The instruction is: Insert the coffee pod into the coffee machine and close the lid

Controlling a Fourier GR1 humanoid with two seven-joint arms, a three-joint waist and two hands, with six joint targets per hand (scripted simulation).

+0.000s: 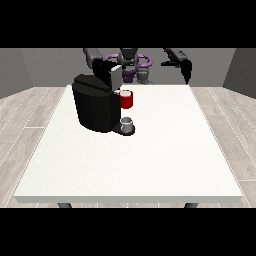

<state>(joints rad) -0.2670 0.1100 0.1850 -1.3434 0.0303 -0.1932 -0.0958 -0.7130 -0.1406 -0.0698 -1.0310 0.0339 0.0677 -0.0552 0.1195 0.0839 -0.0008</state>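
A black coffee machine (96, 104) stands on the white table (150, 160), towards the far edge at the view's left. A red holder (127, 99) juts from its front, and a small grey cup (127, 123) sits on the base below it. The hand at the view's left (106, 69) is over the machine's top, at the raised lid (115, 75); whether its fingers grip anything I cannot tell, for black lies on black. The pod cannot be made out apart from the red holder. The hand at the view's right (187, 69) hangs beyond the table's far right corner, fingers spread wide open, one pointing down and the other out to the view's left, holding nothing. The near and right parts of the table lie bare, well apart from the machine.
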